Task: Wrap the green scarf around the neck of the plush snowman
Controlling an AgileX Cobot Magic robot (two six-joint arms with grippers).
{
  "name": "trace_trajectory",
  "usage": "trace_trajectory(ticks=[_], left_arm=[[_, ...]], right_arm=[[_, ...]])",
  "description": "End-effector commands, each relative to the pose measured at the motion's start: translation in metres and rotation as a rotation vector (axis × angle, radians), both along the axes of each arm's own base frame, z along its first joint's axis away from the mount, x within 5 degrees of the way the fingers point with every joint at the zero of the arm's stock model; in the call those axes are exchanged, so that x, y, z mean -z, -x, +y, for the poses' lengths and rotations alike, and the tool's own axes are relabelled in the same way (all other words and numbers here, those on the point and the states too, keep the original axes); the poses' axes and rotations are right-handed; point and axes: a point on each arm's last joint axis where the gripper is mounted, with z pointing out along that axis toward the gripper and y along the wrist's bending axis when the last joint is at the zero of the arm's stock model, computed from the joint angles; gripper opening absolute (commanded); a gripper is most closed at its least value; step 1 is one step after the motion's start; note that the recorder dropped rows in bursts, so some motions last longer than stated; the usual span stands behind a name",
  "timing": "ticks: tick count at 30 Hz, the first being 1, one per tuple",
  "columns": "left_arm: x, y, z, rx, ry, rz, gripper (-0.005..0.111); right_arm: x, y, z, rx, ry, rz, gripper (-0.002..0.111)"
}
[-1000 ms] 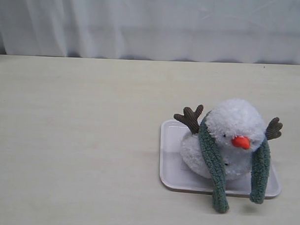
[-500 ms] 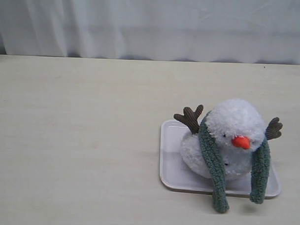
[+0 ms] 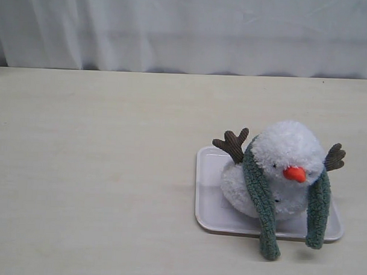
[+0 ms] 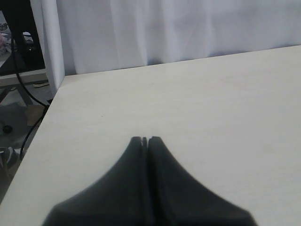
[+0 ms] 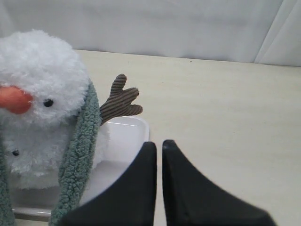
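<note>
Exterior view showed the plush snowman [image 3: 288,156] sitting on a white tray [image 3: 208,196] on the table [image 3: 98,171], with neither arm in that picture. The green scarf [image 3: 261,200] lay draped behind the head. Its two tails hung down the front, one on each side of the carrot nose [image 3: 295,173], uncrossed, and their ends trailed past the tray's rim.

In the right wrist view, the right jaws were pressed together and held nothing. The snowman sat just ahead of them and off to one side. The nearer scarf tail ran down past the snowman's neck [image 5: 44,128] close to the jaw tips, without touching them. The left jaws were also pressed together and empty, with only bare table and a white curtain [image 4: 188,33] ahead of them. The snowman was not in that view, so it seemed well apart from them.

The scarf looked hung rather than wrapped, so the step in hand was probably to cross one tail over the other at the throat. The right jaws would need to spread first, then pinch the near tail low down, close to its end. Lifting only slightly and carrying the tail across under the nose should keep the fleece seated in the neck crease. A hard pull could drag the far tail through or tip the light plush off the tray. The left jaws could steady the far tail.
</note>
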Motion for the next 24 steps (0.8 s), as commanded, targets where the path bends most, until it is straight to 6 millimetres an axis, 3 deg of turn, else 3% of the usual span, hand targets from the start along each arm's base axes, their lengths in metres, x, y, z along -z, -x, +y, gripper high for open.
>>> trace_trajectory(ticks=[1,24], left_arm=[[0.0002,-0.0001,0.0,-0.002,0.009,-0.005,0.0],[0.0002,-0.0001,0.0,-0.002,0.009,-0.005,0.0]], right_arm=[[0.0009,0.0003,-0.0001,0.002,0.001,0.003,0.004],[0.0011,0.0003,0.0023,-0.011,-0.052,0.003,0.004]])
